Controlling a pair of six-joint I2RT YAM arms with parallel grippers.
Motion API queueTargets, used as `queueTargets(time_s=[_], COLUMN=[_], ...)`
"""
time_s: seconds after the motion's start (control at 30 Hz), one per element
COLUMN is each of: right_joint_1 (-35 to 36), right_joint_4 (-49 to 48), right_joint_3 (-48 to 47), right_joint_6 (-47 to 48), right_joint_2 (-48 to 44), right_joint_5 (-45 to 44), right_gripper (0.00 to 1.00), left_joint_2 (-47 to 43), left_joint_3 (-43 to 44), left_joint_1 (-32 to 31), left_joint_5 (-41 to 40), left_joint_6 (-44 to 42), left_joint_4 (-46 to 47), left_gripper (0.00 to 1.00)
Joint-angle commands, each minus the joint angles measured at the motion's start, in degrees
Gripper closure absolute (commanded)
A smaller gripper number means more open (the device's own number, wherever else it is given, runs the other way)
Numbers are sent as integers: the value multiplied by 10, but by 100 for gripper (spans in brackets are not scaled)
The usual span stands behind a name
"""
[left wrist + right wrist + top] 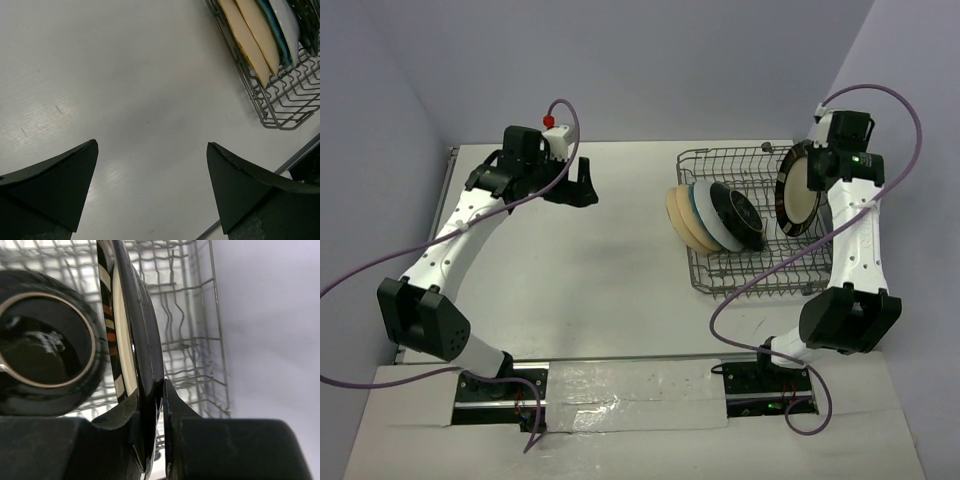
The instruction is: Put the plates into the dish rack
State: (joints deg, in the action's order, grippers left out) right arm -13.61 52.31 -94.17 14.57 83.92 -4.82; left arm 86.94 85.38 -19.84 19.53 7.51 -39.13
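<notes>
The grey wire dish rack (720, 160) stands at the right of the table. Several plates lean in it: two beige ones (677, 215), a teal one (705, 222) and a dark one (738, 212). My right gripper (817, 165) is shut on the rim of a dark striped-rim plate with a beige centre (798, 190), held upright over the rack's right part. In the right wrist view that plate (134, 325) is edge-on between my fingers (125, 412), beside the dark plate's underside (45, 347). My left gripper (582, 180) is open and empty over bare table (150, 100).
The rack's near left corner (270, 117) with the beige plates (255, 37) shows in the left wrist view. A wall stands close behind the rack on the right. Purple cables loop from both arms.
</notes>
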Motion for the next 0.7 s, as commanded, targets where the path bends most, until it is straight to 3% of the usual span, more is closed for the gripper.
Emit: queueTargets(time_s=[0.0,0.43,0.67], right_joint_1=[40,96,104], right_joint_4=[-136,-228,-241], right_joint_3=[9,72,94], right_joint_6=[29,85,93], right_joint_2=[-11,10,21], right_joint_5=[-105,-205,-206], right_gripper=[100,100,100], left_joint_2=[-12,0,2], left_joint_3=[19,39,48], left_joint_1=[23,49,52], left_joint_5=[32,17,9], left_joint_6=[24,15,10], left_joint_4=[5,3,2], left_gripper=[1,1,1])
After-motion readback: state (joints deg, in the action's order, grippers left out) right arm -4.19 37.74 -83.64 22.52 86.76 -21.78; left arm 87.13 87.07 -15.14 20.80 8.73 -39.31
